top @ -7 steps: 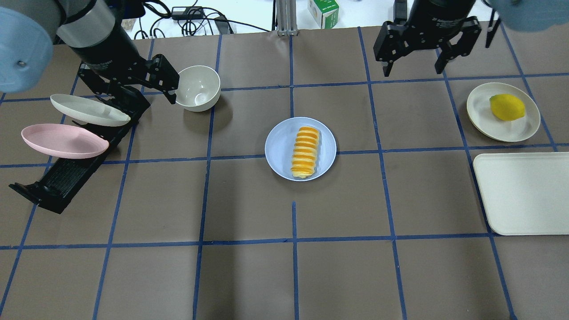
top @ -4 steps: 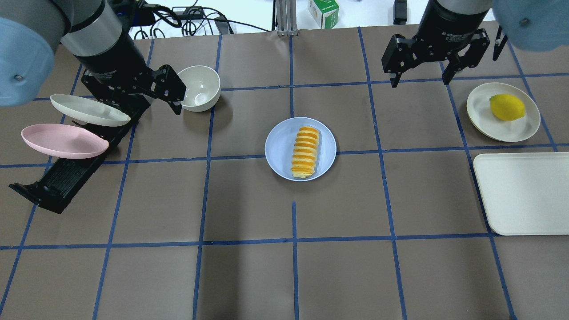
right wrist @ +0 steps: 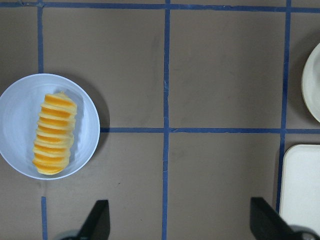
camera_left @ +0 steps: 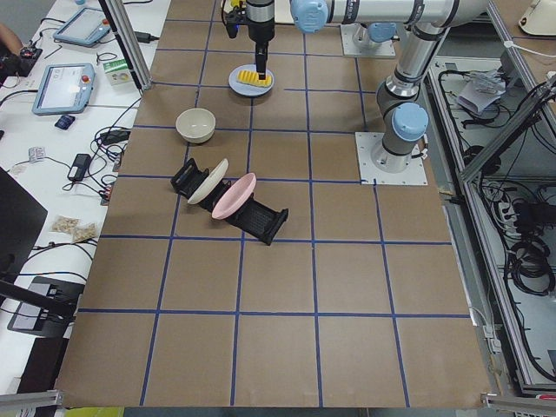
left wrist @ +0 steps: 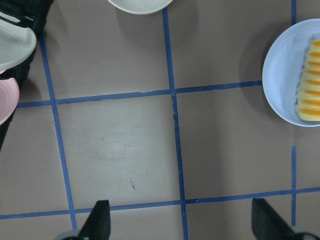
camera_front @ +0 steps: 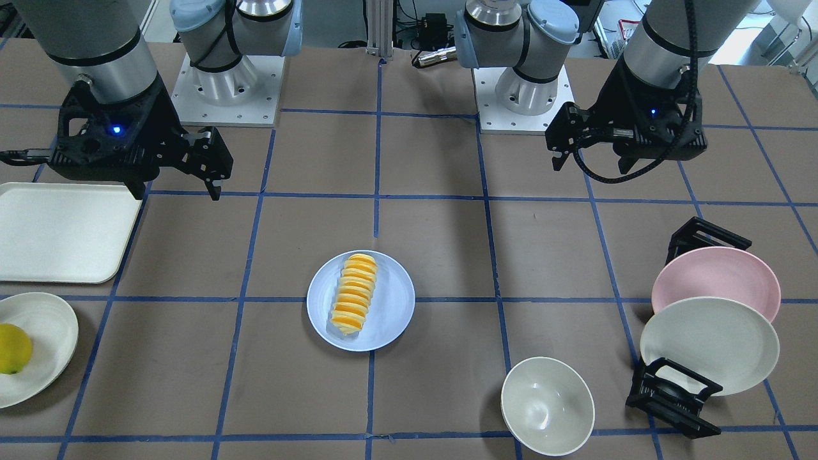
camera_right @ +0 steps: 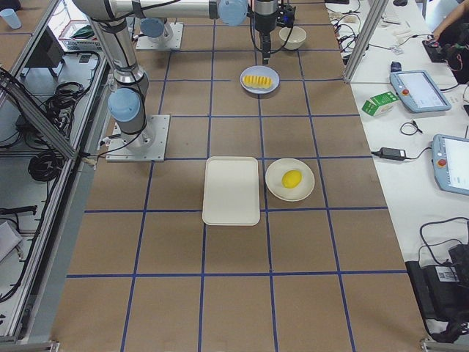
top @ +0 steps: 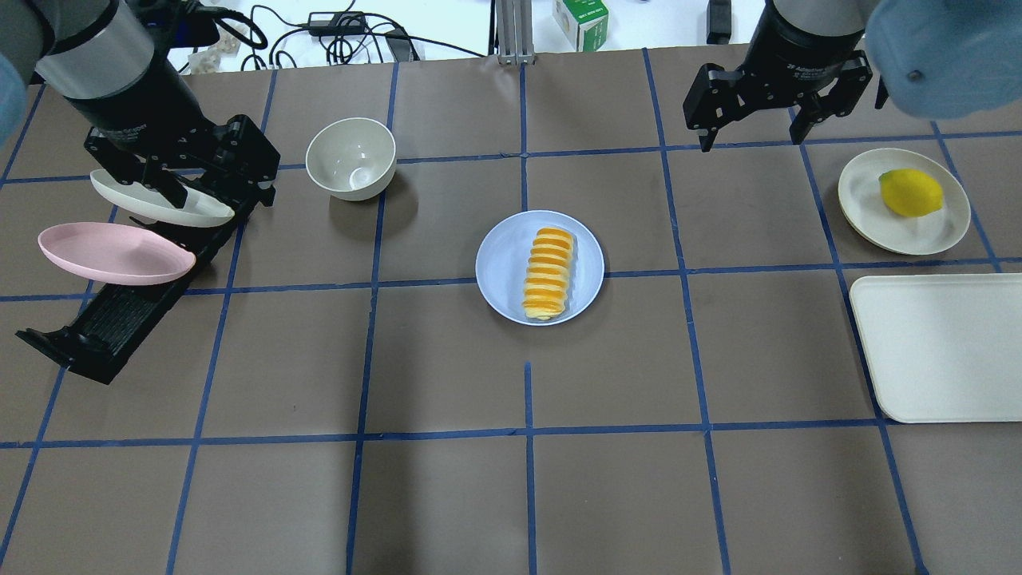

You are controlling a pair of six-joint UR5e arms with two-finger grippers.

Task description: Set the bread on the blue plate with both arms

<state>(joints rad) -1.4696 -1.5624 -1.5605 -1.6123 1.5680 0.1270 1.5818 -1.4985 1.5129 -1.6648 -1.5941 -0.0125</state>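
- You have the bread (top: 549,274) lying lengthwise on the blue plate (top: 501,263), every slice inside the rim, at the middle of the table (top: 447,495).
- Your left gripper (left wrist: 182,226) hangs near the dish rack (top: 120,319) — fingers spread wide, holding nothing.
- Your right gripper (top: 750,137) hovers near the lemon (top: 910,192) on its cream plate, fingers likewise spread and empty.
- Both grippers stand well apart from the blue plate.
- A cream bowl (top: 351,158) sits between the dish rack and the blue plate.
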